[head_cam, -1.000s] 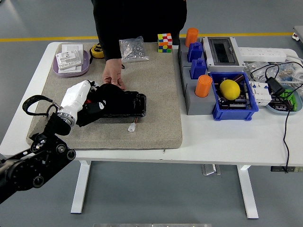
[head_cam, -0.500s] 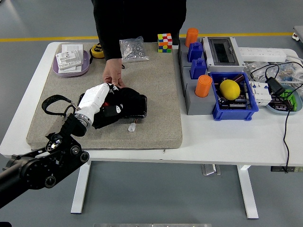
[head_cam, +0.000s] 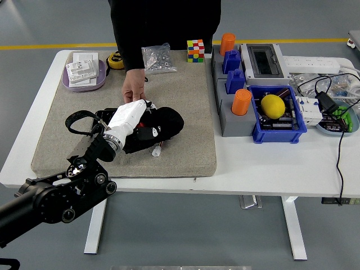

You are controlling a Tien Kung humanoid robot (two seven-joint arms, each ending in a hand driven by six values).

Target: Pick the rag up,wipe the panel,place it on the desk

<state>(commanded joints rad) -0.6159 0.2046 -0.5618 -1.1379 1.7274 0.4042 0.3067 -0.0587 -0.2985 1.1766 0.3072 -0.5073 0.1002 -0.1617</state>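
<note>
The black rag (head_cam: 163, 122) lies bunched just left of the frame's centre, on the grey mat (head_cam: 185, 95) that covers the left half of the white table (head_cam: 270, 163), and it drapes over the dark panel (head_cam: 147, 142), of which only a low edge beneath the cloth and the left end show. The robot's left hand (head_cam: 134, 121), in its white shell, presses down onto the rag's left part; its dark fingers are buried in the cloth, so they seem to grip the rag, though the exact curl is hard to make out. The black left arm (head_cam: 56, 194) runs from the lower left corner up to that hand. A small white connector (head_cam: 157, 151) sits on the mat just below the rag. Right above the robot hand, a person's hand (head_cam: 134, 90) rests on the mat, reaching down from the dark-clothed person (head_cam: 163, 22) at the top of the frame. Along the mat's upper edge are a purple tray (head_cam: 84, 81) with white parts, a yellow tape measure (head_cam: 116, 59), a clear bag of screws (head_cam: 157, 58) and a colour cube (head_cam: 196, 50). To the right stand a grey holder (head_cam: 232, 115) with blue blocks and orange cups, a blue bin (head_cam: 278, 126) holding a yellow ball (head_cam: 273, 106), a grey electrical box (head_cam: 264, 63), and a tangle of cables (head_cam: 332, 98) at the far right.
</note>
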